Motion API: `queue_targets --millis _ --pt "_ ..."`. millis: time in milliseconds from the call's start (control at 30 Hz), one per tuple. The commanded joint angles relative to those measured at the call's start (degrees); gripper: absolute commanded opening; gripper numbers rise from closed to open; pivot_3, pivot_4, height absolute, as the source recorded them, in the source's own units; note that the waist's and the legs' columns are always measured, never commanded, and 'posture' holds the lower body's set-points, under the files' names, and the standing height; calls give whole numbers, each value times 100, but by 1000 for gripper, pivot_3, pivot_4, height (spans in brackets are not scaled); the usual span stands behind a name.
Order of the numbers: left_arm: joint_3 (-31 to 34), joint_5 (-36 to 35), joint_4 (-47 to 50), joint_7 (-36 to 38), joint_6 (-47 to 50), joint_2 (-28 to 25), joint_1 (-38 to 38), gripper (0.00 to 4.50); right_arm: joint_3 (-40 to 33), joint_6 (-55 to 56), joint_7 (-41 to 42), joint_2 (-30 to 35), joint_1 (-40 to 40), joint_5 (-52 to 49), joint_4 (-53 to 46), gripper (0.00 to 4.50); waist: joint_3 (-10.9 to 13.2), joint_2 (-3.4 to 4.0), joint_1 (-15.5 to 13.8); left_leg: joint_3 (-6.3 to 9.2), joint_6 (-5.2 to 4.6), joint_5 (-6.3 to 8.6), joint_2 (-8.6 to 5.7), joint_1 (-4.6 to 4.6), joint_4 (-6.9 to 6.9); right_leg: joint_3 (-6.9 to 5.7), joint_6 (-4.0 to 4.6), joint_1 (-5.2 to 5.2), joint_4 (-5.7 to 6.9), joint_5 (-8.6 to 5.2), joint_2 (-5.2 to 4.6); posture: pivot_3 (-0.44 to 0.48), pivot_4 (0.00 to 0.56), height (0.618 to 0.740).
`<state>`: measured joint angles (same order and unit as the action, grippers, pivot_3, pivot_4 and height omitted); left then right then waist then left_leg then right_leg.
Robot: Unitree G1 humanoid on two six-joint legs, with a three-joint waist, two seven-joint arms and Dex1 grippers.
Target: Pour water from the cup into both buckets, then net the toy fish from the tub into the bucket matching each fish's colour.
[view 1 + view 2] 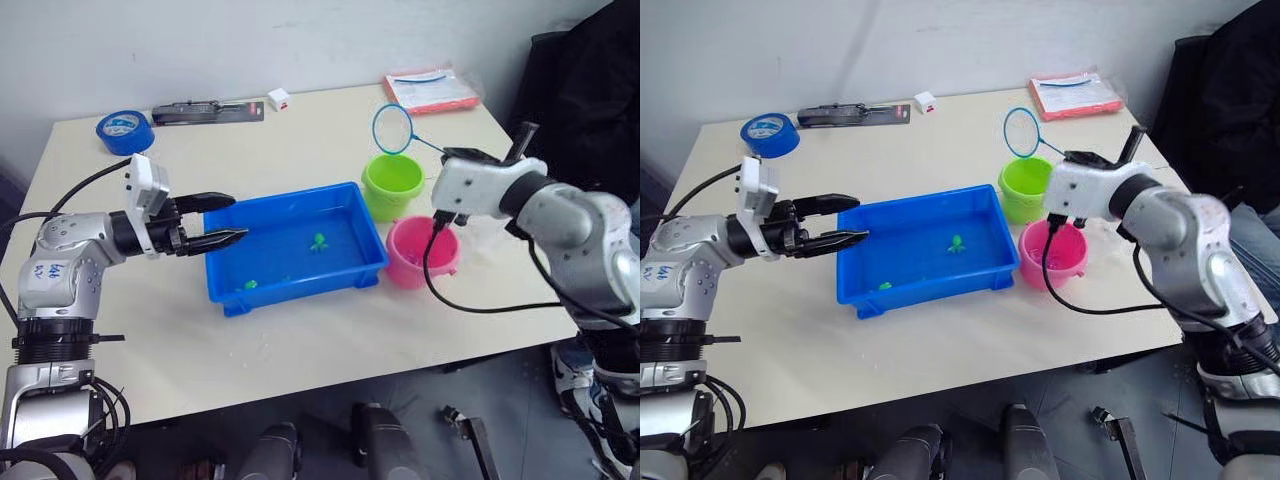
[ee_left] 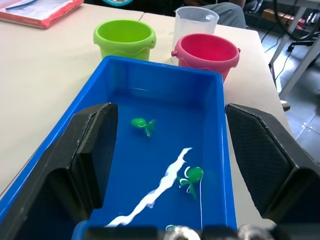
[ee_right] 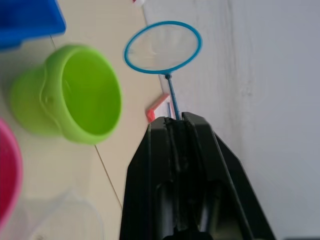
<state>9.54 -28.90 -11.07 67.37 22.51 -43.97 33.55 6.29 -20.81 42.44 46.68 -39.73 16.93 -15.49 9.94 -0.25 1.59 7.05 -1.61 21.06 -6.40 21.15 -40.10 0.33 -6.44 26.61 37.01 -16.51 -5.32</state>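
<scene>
The blue tub lies mid-table with water in it and three green toy fish. At the tub's left end my left gripper hovers open, its fingers reaching over the tub's rim, holding nothing. My right gripper is shut on the thin handle of the net, whose blue hoop hangs just beyond the lime green bucket. The pink bucket stands beside the green one, at the tub's right end. The clear cup stands just to the right of the pink bucket.
Along the table's far side lie a blue tape roll, a black packaged tool, a small white box and an orange-red packet. A black cable loops from my right wrist past the pink bucket. A dark chair stands at the right.
</scene>
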Motion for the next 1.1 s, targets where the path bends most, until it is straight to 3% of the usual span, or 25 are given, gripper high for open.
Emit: queue_targets --millis 33,233,367,800,1100 --pt "153 -41 350 118 -10 -245 -202 3709 -327 -2527 1139 -73 -495 -1322 -676 793 0 0 -2 0 0 0 -2 0 0 1 0 0 2 0 -2 0 150 740" --pt "287 -92 670 94 44 -392 -582 3709 127 -5713 1760 122 -1523 -2571 -631 793 1 1 -22 7 0 0 -3 2 0 5 1 -2 1 0 -6 0 150 740" --pt "384 -156 846 -26 87 -356 -752 3709 511 -7091 1691 69 -2291 -3217 -56 793 0 1 -29 11 0 0 -2 2 1 3 1 -1 1 0 -6 0 150 740" --pt "562 -314 1179 -241 197 -302 -1058 3709 2100 -7169 972 31 -3171 -4232 807 793 0 1 -8 8 1 0 -4 3 6 1 2 4 1 0 -9 0 150 740" --pt "691 -448 1382 -366 307 -342 -1183 3709 2478 -7050 578 -509 -3242 -4160 1159 793 0 1 -4 8 1 0 -4 3 5 1 2 4 2 0 -8 0 150 740"
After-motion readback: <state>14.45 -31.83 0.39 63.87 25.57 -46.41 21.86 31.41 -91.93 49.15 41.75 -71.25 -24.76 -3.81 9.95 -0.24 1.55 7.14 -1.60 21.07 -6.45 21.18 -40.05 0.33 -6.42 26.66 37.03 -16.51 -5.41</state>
